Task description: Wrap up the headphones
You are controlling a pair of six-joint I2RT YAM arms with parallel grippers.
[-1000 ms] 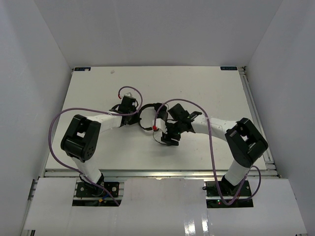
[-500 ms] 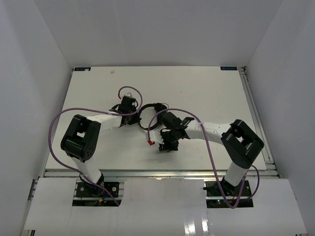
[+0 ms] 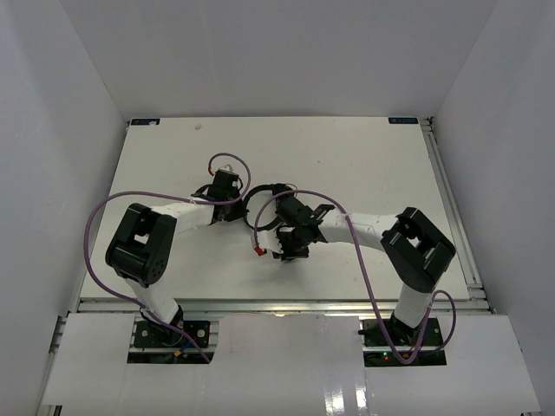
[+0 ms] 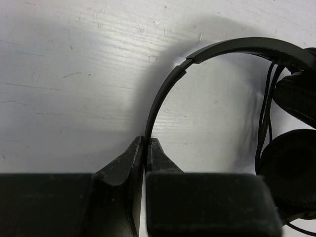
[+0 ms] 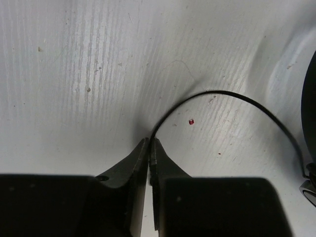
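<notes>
The black headphones [image 3: 270, 208] lie at the table's middle between my two grippers. My left gripper [image 3: 245, 206] is shut on the thin headband [image 4: 222, 48], pinched at my fingertips [image 4: 146, 140]. Two round ear cups [image 4: 291, 173] lie to the right of it, with thin cord strands [image 4: 264, 118] running past them. My right gripper [image 3: 282, 251] is shut on the thin black cord [image 5: 222, 94] at its tips [image 5: 149, 140]. The cord arcs up and right from the jaws towards the headphones' edge [image 5: 312, 89].
Purple robot cables [image 3: 100, 217] loop beside both arms, one over the right forearm [image 3: 355, 243]. A small red connector ends a purple cable just left of my right gripper. White walls enclose the table on three sides.
</notes>
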